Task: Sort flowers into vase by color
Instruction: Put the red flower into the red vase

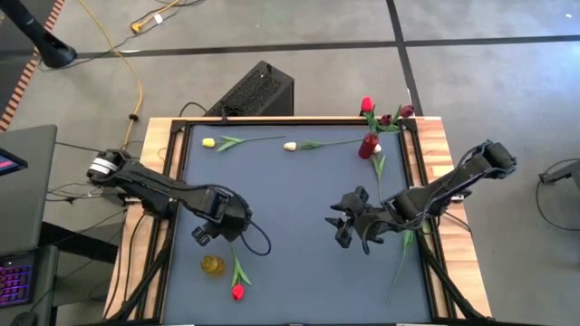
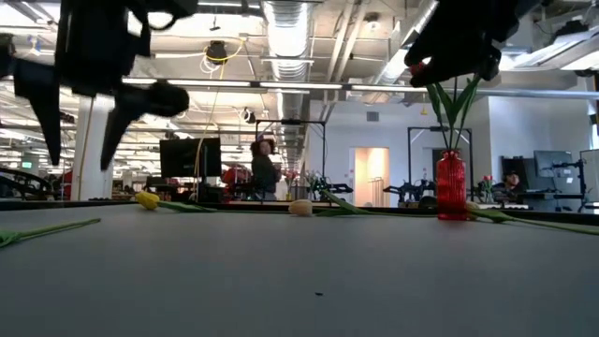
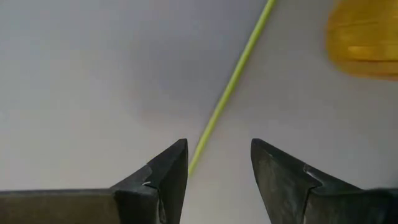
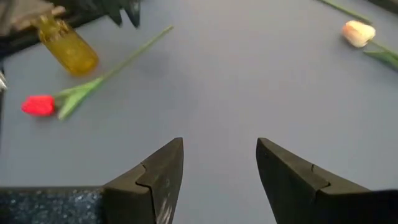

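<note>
Near the left front edge lies a red tulip [image 1: 237,292] beside a yellow vase [image 1: 212,264]; left gripper [image 1: 201,235] above, jaws part open, empty. Right gripper [image 1: 340,222] likewise open; red vase [image 1: 368,145] stands far right.

Blk arms, tapered claw fingers [image 4: 161,180].

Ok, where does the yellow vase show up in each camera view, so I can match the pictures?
High view: the yellow vase sits bottom left, just below the left tool.
Low view: not in it.
Left wrist view: a yellow shape at the upper right corner.
Right wrist view: upper left.
Shared landmark: the red tulip lying beside it; its stem crosses the left wrist view.
</note>
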Action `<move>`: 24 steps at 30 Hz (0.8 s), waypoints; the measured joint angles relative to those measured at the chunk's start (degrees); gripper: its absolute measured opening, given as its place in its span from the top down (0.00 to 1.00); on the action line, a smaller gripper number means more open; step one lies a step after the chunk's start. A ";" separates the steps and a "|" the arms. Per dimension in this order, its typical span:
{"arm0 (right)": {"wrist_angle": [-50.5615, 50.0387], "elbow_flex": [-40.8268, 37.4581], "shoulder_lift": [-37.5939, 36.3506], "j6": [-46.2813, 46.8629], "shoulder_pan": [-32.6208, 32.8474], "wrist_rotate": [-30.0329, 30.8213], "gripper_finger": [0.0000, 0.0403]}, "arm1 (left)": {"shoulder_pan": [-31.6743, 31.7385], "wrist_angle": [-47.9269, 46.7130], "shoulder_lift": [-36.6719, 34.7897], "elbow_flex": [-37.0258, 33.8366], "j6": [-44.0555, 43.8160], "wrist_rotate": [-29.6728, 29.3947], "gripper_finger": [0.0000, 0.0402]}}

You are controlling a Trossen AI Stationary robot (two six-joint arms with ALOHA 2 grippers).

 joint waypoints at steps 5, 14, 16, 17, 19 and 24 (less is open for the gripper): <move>0.83 0.00 -0.01 0.24 0.02 -0.01 0.44 | -0.35 5.82 0.11 -4.77 2.10 -0.08 0.59; 3.57 0.01 -0.01 0.22 0.01 0.01 0.44 | -1.02 14.87 0.09 -10.27 9.22 -0.17 0.59; 3.53 0.00 -0.01 0.22 0.02 0.01 0.44 | -1.22 16.51 0.09 -11.43 9.35 -0.08 0.59; 3.56 0.00 -0.01 0.34 0.02 0.01 0.44 | -1.37 17.18 0.09 -11.97 9.35 -0.11 0.59; 3.56 0.00 -0.01 1.58 0.01 0.01 0.44 | -1.47 17.79 0.09 -12.84 9.71 -0.11 0.60; 3.56 0.02 -0.01 2.01 0.02 0.02 0.44 | -1.47 18.91 0.02 -14.47 10.26 0.48 0.66</move>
